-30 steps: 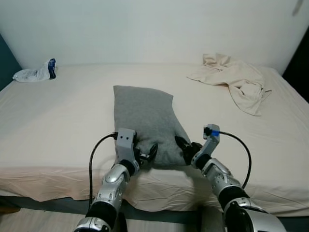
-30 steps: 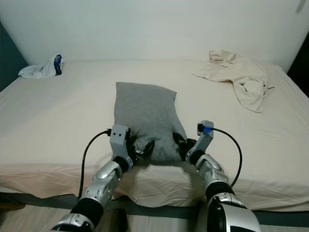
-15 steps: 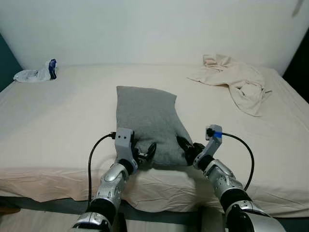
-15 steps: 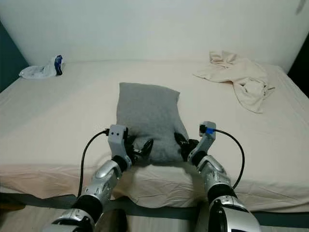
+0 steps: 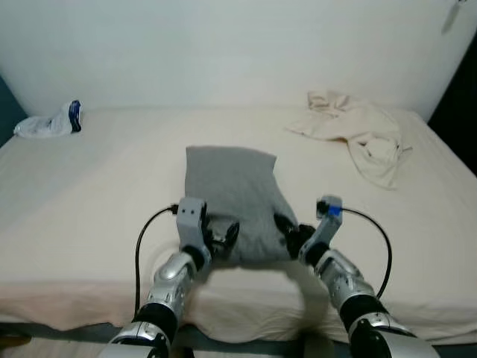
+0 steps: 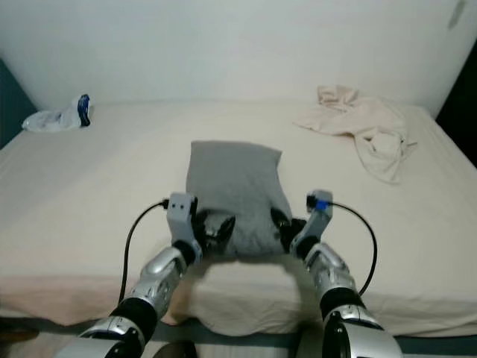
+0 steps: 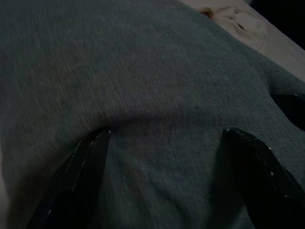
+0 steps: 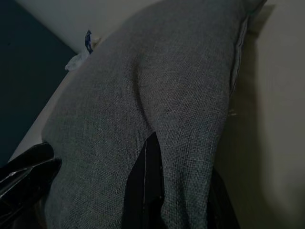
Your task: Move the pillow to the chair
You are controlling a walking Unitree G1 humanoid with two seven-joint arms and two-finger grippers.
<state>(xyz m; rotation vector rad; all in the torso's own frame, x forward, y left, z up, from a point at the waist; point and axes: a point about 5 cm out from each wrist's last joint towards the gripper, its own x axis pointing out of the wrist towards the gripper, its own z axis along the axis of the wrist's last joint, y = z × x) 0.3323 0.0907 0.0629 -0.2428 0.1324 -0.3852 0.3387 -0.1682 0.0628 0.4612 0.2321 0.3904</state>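
Far off in the upper left of the frame, a crumpled white plastic bag (image 5: pixel 46 123) with a blue patch lay near the back edge of the bed (image 5: pixel 89 194), close to a dark teal wall (image 6: pixel 9 101). Lower and left of centre, the silver left arm reached up from the bottom of the frame, a black cable (image 5: pixel 144 239) looping beside it, and the left hand (image 5: pixel 221 237) sat at the near left corner of the grey pillow (image 5: pixel 232 190). In the left wrist view its two black fingers (image 7: pixel 76 181) stood spread apart and pressed into the grey fabric, which bulged between them, so that hand was gripping the pillow between them. The pillow itself was held up in the middle of the frame, lengthwise above the cream sheet, its near end reaching the front edge of the bed between the two hands. Just right of centre, the right hand (image 5: pixel 289 233) met the pillow's near right corner; the right wrist view showed a fold of the fabric pinched over one black finger (image 8: pixel 147 186), so that hand was closed on the pillow's edge. A blue-tagged camera block (image 5: pixel 329 208) rode on that wrist, with another black cable (image 5: pixel 380 239) arcing out to the right. Further right, in the upper right of the frame, a rumpled beige cloth (image 5: pixel 358 138) was spread over the bed, well apart from the pillow, below the plain white wall (image 5: pixel 238 52).
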